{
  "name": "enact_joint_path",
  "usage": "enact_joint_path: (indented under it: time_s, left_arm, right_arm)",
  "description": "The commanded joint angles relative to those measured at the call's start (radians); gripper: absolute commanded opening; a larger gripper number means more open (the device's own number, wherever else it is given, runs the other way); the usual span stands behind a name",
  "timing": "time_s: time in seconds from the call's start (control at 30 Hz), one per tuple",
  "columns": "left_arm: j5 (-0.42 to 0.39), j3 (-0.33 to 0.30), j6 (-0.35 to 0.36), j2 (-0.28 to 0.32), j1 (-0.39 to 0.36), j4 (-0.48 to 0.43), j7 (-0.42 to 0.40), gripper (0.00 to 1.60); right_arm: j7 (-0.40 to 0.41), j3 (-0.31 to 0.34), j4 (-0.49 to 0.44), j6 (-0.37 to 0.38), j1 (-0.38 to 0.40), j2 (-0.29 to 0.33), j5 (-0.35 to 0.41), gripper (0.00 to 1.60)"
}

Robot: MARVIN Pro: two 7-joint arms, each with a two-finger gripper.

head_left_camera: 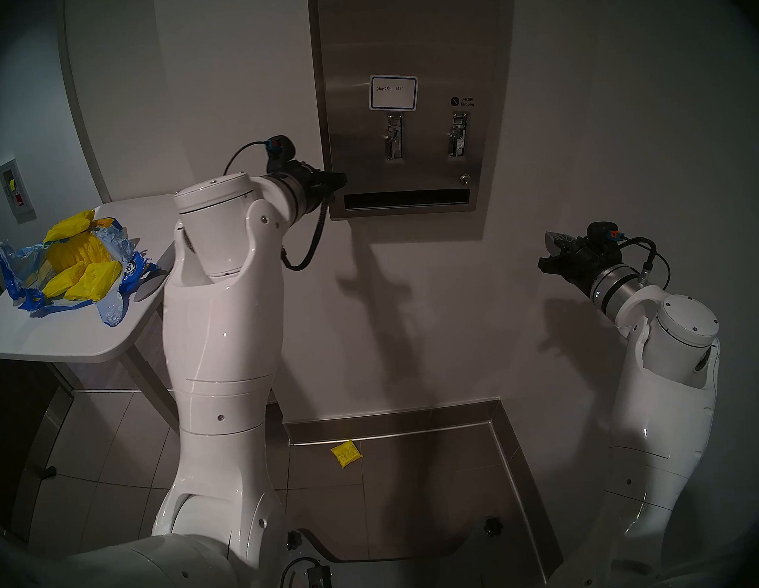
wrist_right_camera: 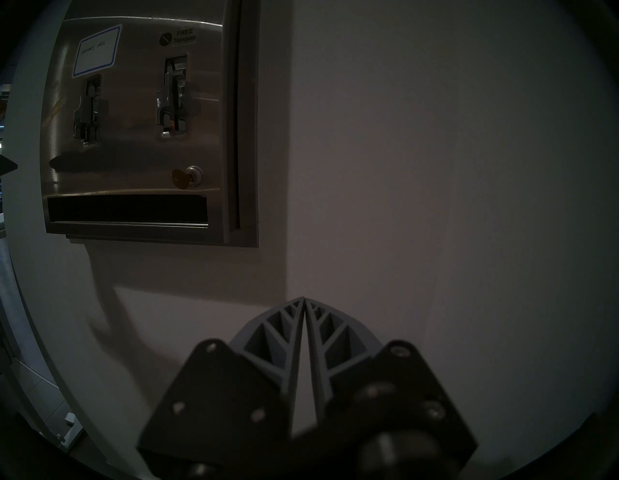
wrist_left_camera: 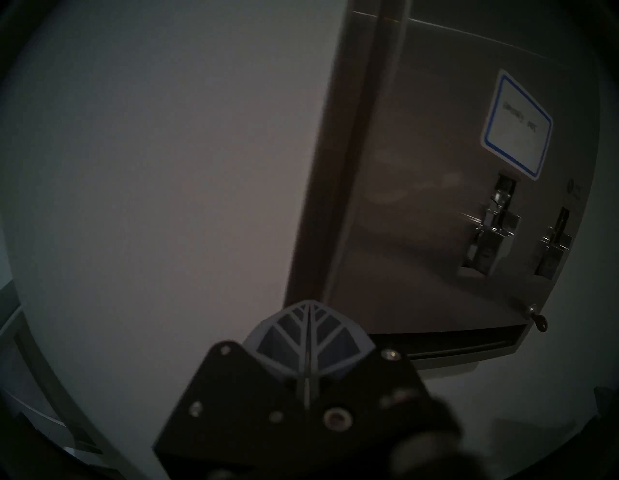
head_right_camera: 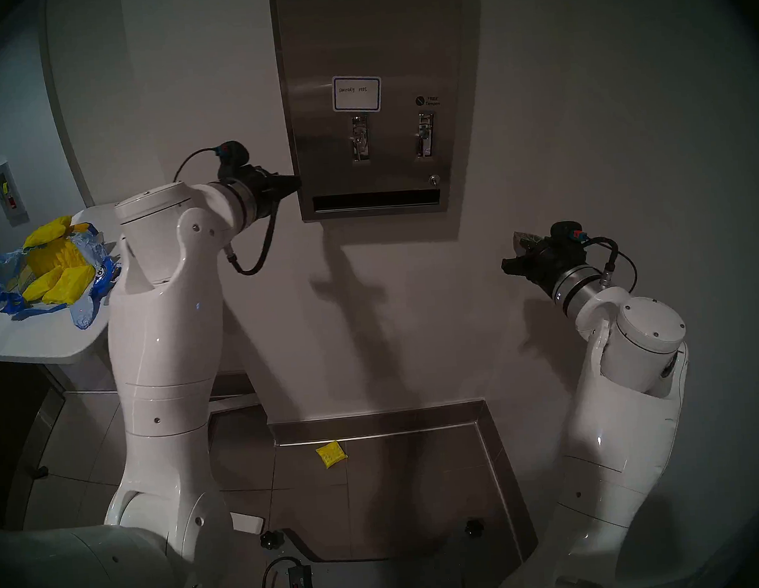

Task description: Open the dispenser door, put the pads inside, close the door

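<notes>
Hanging flat on the wall at twelve o'clock, the dispenser (head_left_camera: pixel 399 30) has its dispenser door (head_left_camera: pixel 403 150) shut flush. The pads (head_left_camera: pixel 77 267) lie heaped on the white table (head_left_camera: pixel 58 336) at nine o'clock, with one stray pad (head_left_camera: pixel 347 454) on the floor. Fingers pressed together, the left gripper (head_left_camera: pixel 340 181) hovers at the door's lower left edge, while the right gripper (head_left_camera: pixel 546 262) at three o'clock is closed on nothing.

Brushed-steel dispenser door (head_left_camera: pixel 395 39), glossy yellow pads (head_left_camera: pixel 92 280)

I see the tall brushed-steel dispenser door (head_left_camera: pixel 395 39) flush on the wall ahead. My left gripper (head_left_camera: pixel 343 181) sits at its lower left edge, my right gripper (head_left_camera: pixel 550 248) well off to its lower right. The yellow-wrapped pads (head_left_camera: pixel 81 269) lie on the white table (head_left_camera: pixel 58 340) far left; one yellow pad (head_left_camera: pixel 346 454) lies on the floor below.
</notes>
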Motion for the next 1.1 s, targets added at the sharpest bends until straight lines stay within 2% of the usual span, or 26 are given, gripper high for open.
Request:
enact_joint_path:
  time_s: [0.0,0.23,0.53,0.97,1.0,1.07]
  left_arm:
    - [-0.006,-0.071,-0.005,0.040,0.097,-0.114,0.005,0.00]
    - [-0.032,-0.174,-0.005,0.057,0.207,-0.197,-0.006,0.00]
    - [-0.038,-0.299,-0.005,0.001,0.359,-0.290,0.015,0.00]
    - [-0.097,-0.341,-0.005,-0.011,0.559,-0.436,-0.024,0.00]
    - [-0.103,-0.343,-0.005,-0.015,0.598,-0.469,-0.030,0.00]
    - [-0.106,-0.346,-0.005,-0.016,0.598,-0.463,-0.035,0.00]
  right_arm:
    - [0.000,-0.001,-0.026,-0.007,0.020,0.006,0.004,0.42]
    - [0.000,-0.002,-0.025,-0.007,0.020,0.007,0.004,0.42]
    - [-0.001,-0.002,-0.026,-0.008,0.021,0.008,0.005,0.42]
    - [-0.001,-0.002,-0.032,-0.008,0.021,0.007,0.006,0.42]
    - [-0.001,-0.002,-0.032,-0.008,0.021,0.007,0.006,0.42]
    - [-0.002,-0.002,-0.033,-0.008,0.021,0.007,0.006,0.42]
